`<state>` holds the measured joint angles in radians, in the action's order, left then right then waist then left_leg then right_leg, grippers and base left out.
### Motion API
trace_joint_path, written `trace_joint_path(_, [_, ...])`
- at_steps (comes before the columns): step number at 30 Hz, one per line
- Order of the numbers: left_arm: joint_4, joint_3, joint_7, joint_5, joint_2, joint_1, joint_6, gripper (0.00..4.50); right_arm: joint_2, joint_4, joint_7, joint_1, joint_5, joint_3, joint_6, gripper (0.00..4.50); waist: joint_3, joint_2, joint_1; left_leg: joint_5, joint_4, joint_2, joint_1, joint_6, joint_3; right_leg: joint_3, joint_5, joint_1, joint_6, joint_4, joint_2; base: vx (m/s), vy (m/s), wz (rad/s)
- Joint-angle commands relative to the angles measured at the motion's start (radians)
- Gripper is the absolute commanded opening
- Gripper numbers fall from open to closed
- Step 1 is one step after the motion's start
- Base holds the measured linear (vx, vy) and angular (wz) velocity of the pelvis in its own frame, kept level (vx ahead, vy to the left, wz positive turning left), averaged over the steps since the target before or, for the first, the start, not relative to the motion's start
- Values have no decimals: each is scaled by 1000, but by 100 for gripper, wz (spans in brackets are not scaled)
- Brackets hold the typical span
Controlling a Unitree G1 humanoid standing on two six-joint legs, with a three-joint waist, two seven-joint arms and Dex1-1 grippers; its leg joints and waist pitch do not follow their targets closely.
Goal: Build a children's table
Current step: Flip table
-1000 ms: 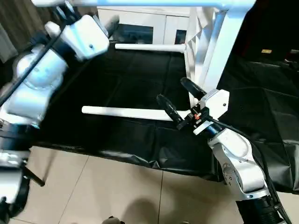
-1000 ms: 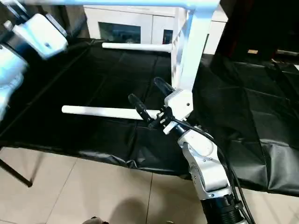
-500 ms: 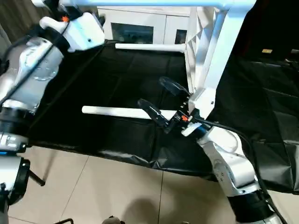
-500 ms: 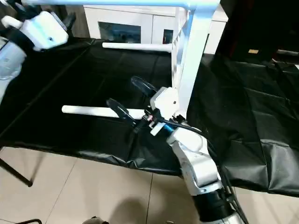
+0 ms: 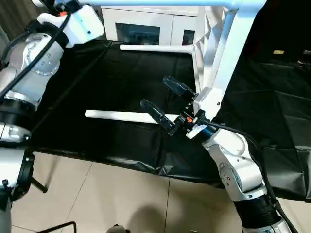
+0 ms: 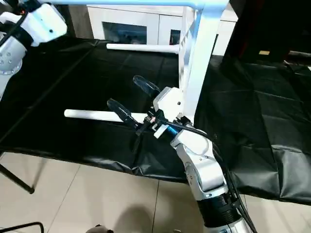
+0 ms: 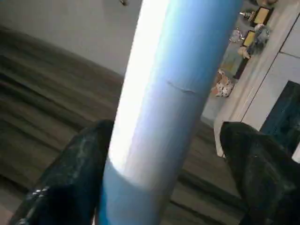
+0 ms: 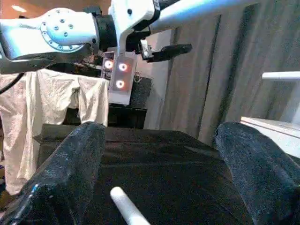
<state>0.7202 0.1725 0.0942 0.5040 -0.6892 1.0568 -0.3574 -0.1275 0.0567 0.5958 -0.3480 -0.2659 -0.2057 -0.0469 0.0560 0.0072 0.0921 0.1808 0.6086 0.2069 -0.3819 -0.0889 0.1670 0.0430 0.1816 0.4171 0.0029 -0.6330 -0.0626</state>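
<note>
Risking a shove: right gripper (image 5: 163, 97), jaws wide and empty, hovers over a lower leg (image 5: 121, 116) already fitted to the upright tabletop, long axis left-right (thick end not discernible). Closing off-centre shoves it. Left gripper (image 7: 164, 154) straddles a fitted leg (image 7: 173, 84); grip unclear.

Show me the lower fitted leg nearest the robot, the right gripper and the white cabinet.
lower fitted leg (image 5: 116, 116): left eye view, bare middle of the tube.
right gripper (image 5: 163, 94): left eye view, midway between its fingertips.
white cabinet (image 5: 138, 22): left eye view, front frame above the glass door.
</note>
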Motion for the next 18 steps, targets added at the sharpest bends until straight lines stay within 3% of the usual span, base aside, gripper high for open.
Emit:
trace_joint_path(1, [7,-12,12,-20,9,22,-10,367,1,-6,2,-2,1,2,-5,416,-76,27,3,267,-74,13,19,-59,-13,-38,65,-50,-193,60,-58,0,0,0])
trace_joint_path(7, [-18,-23,23,-47,22,2,-1,328,9,-13,5,-3,7,-1,-12,416,-75,26,5,275,-75,13,19,-58,-13,-38,73,-51,-199,59,-60,0,0,0])
trace_joint_path(8, [-20,-22,27,-50,23,0,-3,298,9,-13,5,-2,7,-2,-13,416,-74,26,5,279,-75,14,20,-57,-12,-39,84,-50,-199,61,-61,0,0,0])
trace_joint_path(12, [-37,-30,37,-65,29,-11,5,290,16,-12,12,0,-2,-2,-20,416,-74,28,7,289,-76,15,20,-59,-13,-39,91,-49,-197,62,-61,0,0,0])
trace_joint_path(13, [-43,-34,44,-74,33,-16,13,267,19,-11,15,2,-7,-1,-24,416,-74,27,7,291,-76,15,21,-60,-13,-39,94,-48,-197,62,-61,0,0,0])
trace_joint_path(18, [-77,-86,87,-172,69,-44,76,246,25,-7,18,8,-21,10,-30,416,-74,29,9,283,-76,15,21,-58,-12,-39,80,-48,-201,60,-61,0,0,0])
